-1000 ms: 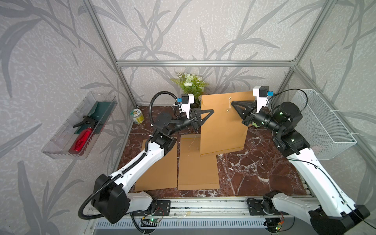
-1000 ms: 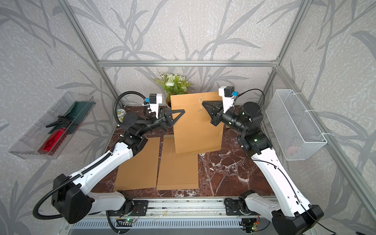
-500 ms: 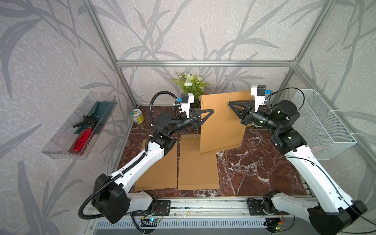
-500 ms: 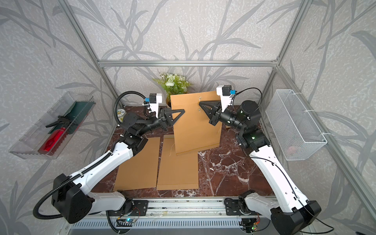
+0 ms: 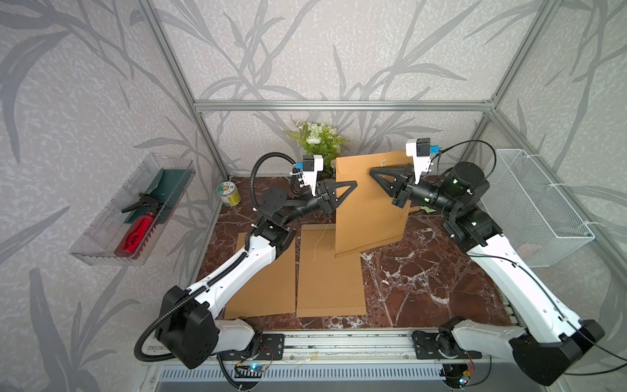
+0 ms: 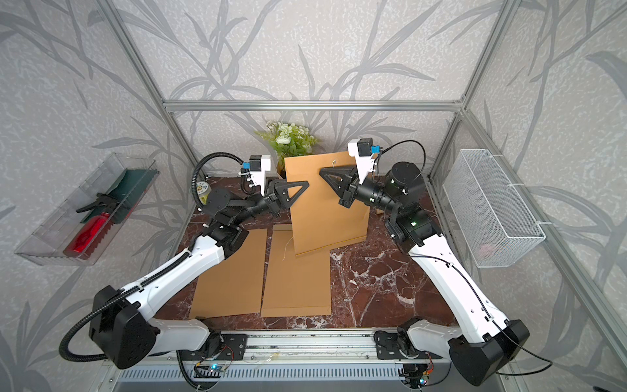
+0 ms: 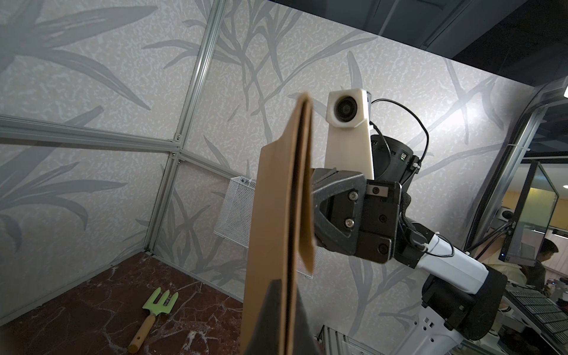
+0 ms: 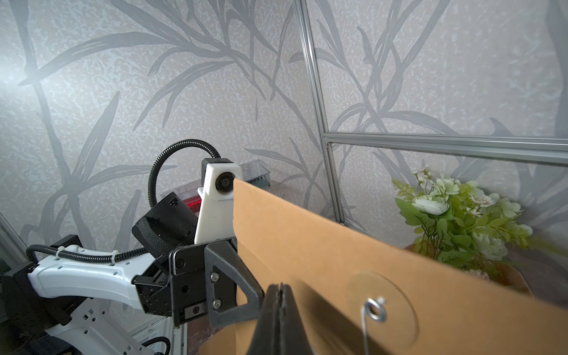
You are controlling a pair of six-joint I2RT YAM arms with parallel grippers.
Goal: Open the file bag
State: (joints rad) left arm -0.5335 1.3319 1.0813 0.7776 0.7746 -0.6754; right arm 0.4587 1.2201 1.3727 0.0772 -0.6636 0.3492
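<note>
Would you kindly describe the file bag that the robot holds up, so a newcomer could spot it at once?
Look above the far half of the dark marble table, in front of the flowers. There the left gripper holds a brown file bag upright, the right gripper at its face. The other two file bags lie flat nearer the front.

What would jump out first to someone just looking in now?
A brown file bag is held upright over the marble table, its edge pinched by the left gripper, with the shut right gripper at its flap. Two more file bags lie flat below.
</note>
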